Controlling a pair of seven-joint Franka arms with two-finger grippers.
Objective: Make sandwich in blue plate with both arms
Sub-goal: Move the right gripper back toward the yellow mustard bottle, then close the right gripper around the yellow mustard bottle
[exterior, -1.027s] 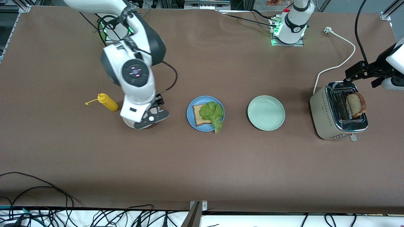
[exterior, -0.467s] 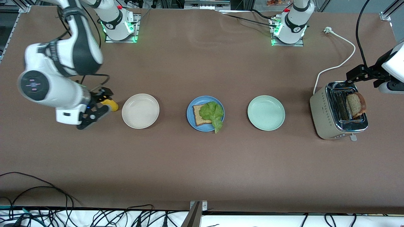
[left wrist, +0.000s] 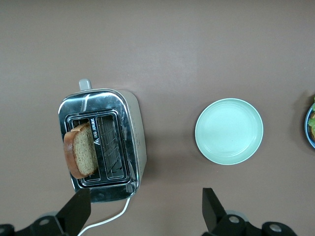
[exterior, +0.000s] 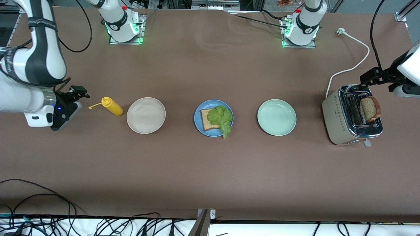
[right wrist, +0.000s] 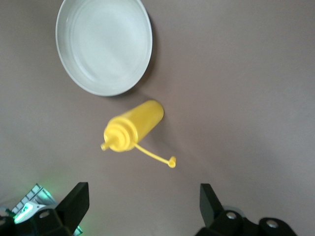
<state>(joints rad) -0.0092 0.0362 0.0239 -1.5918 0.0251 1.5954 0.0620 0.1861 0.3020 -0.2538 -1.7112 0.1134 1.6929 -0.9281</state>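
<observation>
Brown table point(exterior: 210, 170): three plates in a row, blue plate point(exterior: 198, 122) in the middle with one bread slice point(exterior: 205, 120) and one lettuce leaf point(exterior: 221, 117) on it, cream plate point(exterior: 146, 115) toward the right arm's end, mint plate point(exterior: 276, 117) toward the left arm's. One toaster point(exterior: 348, 115), second slice point(exterior: 370, 108) standing in a slot; no legible writing. One yellow squeeze bottle point(exterior: 111, 106) beside the cream plate. Left gripper point(left wrist: 145, 211) over the toaster, jaws wide, empty. Right gripper point(right wrist: 142, 209) past the bottle near the table's end, jaws wide, empty. Front strip bare.
</observation>
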